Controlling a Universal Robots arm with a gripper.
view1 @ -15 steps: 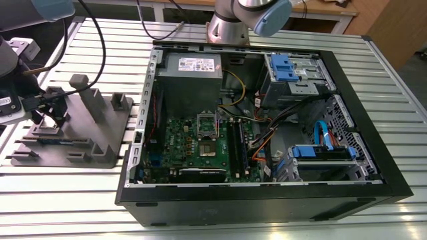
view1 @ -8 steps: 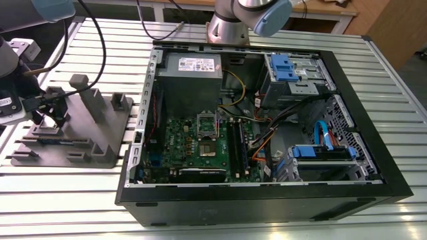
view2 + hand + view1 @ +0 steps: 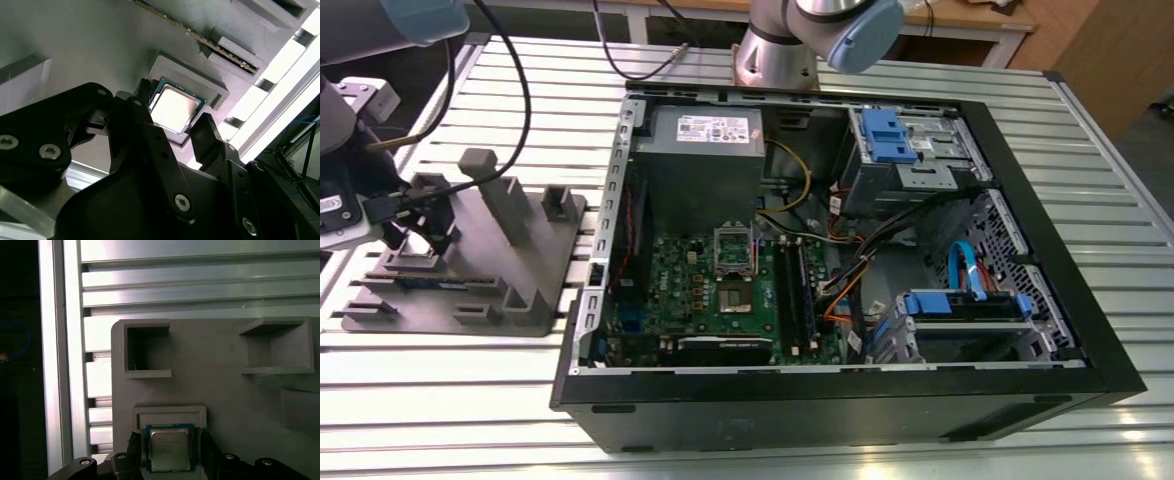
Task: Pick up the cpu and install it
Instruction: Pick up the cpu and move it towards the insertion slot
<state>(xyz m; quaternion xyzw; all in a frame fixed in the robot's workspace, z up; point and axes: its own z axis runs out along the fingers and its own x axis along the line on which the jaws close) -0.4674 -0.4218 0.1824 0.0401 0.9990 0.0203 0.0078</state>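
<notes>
Arm: low over grey holder (image 3: pixel 540 255), exterior view's left.
Gripper (image 3: pixel 170 444): open, straddling cpu (image 3: pixel 175 108) in its pocket.
Nearby: open computer case (image 3: pixel 854 405).

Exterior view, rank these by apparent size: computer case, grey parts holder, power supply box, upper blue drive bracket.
Largest to smallest:
1. computer case
2. grey parts holder
3. power supply box
4. upper blue drive bracket

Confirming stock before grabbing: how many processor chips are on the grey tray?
1. The chip lies in a pocket on the grey tray, between the fingers of the gripper. More may be hidden.
</notes>
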